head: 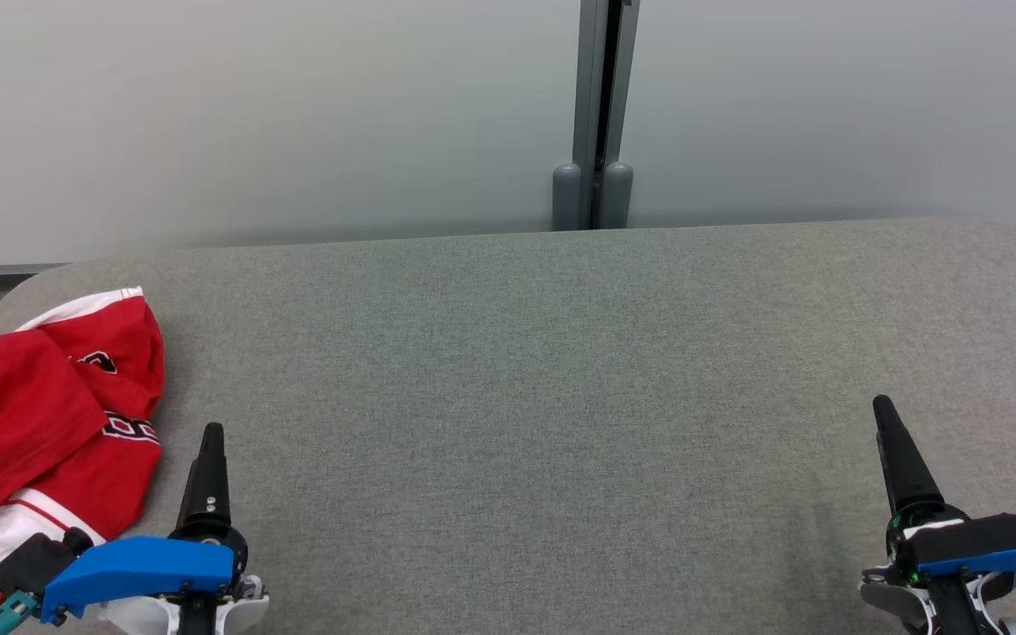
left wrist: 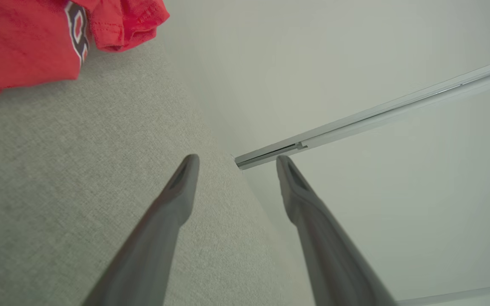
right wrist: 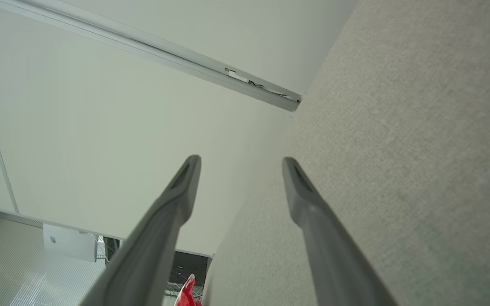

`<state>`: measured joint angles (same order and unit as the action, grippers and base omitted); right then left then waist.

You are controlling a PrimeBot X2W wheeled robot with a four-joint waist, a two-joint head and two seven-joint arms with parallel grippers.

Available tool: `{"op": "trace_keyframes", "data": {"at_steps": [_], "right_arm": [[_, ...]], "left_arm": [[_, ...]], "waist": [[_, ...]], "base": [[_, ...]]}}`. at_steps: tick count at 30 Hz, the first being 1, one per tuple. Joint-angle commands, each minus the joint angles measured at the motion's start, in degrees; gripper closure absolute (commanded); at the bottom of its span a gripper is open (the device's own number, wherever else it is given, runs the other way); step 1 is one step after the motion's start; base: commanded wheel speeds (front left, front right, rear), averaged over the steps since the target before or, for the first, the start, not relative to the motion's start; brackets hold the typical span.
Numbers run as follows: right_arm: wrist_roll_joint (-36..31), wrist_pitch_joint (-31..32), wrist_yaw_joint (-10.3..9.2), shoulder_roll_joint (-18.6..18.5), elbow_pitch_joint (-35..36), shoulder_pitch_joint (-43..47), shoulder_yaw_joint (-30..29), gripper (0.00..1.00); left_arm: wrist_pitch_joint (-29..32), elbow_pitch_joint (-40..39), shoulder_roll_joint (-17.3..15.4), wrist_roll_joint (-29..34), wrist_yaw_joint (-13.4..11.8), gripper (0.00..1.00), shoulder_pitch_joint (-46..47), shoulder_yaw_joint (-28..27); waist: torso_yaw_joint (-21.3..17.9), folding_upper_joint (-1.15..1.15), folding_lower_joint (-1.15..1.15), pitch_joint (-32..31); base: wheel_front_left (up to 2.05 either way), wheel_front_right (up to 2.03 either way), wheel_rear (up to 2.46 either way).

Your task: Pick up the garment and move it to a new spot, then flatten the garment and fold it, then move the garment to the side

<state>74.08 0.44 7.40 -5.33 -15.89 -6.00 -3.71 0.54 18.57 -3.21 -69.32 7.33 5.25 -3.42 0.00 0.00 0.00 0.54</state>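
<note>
The garment (head: pixel 32 414) is red with white stripes and black-and-white lettering. It lies crumpled at the left end of the grey fabric-covered table (head: pixel 561 397), partly over the left edge. My left gripper (head: pixel 211 432) hovers just right of the garment, apart from it, fingers pointing toward the wall. In the left wrist view the left gripper (left wrist: pixel 236 163) stands open and empty, with the garment (left wrist: pixel 24 38) at the upper left. My right gripper (head: pixel 883 406) is over the table's right end. In its own view the right gripper (right wrist: pixel 240 163) is open and empty, and a scrap of the garment (right wrist: pixel 187 293) shows far off.
Pale wall panels joined by a grey post (head: pixel 596 115) rise right behind the table's far edge. The table has rounded far corners. A white box (right wrist: pixel 68 242) and dark equipment (right wrist: pixel 185 265) can be seen beyond the table's left end.
</note>
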Motion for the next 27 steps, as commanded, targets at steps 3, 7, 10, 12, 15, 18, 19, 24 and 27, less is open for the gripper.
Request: {"op": "trace_keyframes", "data": {"at_steps": [3,7,10,12,15,18,19,24,27], "right_arm": [[-4.73,-1.07,0.08,-0.94,0.97,-2.24,0.96,0.00],[-8.87,-1.98,0.08,-1.45,0.47,-2.45,2.39,0.00],[-11.97,-2.63,0.08,-1.92,-0.15,-2.75,3.72,0.00],[-13.94,-3.04,0.09,-2.12,-0.54,-2.96,4.17,0.00],[-17.01,-3.67,0.09,-2.35,-0.95,-3.26,4.58,0.00],[-19.88,-4.24,0.09,-2.59,-1.67,-3.37,5.22,0.00],[-20.80,-4.43,0.09,-2.68,-1.87,-3.43,5.43,0.00],[-24.92,-5.37,0.10,-2.88,-2.61,-3.72,6.00,0.00],[-27.16,-5.94,0.10,-3.04,-2.92,-3.89,6.34,0.00]], "left_arm": [[-1.17,-0.17,-0.45,5.39,-0.47,0.00,2.17,0.55],[-2.07,0.21,-0.30,9.53,-0.87,0.00,2.37,0.85],[-2.72,0.43,-0.32,12.66,-0.90,0.00,2.51,1.36],[-3.13,0.56,-0.32,14.62,-1.02,0.00,2.53,1.57],[-3.76,0.82,-0.36,17.49,-1.42,0.00,2.56,1.77],[-4.37,1.18,-0.37,20.05,-1.70,0.00,2.69,1.96],[-4.53,1.36,-0.41,20.92,-1.71,0.00,2.73,2.09],[-5.48,2.15,-0.92,25.75,-1.79,0.00,3.01,3.33],[-6.04,2.49,-1.25,28.60,-2.48,0.00,3.04,3.97]], "waist": [[0.05,0.00,0.00,0.05],[0.11,0.00,0.00,0.07],[0.10,0.00,0.00,0.12],[0.12,0.00,0.00,0.13],[0.16,0.00,0.00,0.16],[0.20,0.00,0.00,0.20],[0.21,0.00,0.00,0.20],[0.28,0.00,0.00,0.15],[0.33,0.00,0.00,0.13]], "base": [[0.00,0.00,0.00],[0.00,0.00,0.00],[0.00,0.00,0.00],[0.00,0.00,0.00],[0.00,0.00,0.00],[0.00,0.00,0.00],[0.00,0.00,0.00],[0.00,0.00,0.00],[0.00,0.00,0.00]]}}
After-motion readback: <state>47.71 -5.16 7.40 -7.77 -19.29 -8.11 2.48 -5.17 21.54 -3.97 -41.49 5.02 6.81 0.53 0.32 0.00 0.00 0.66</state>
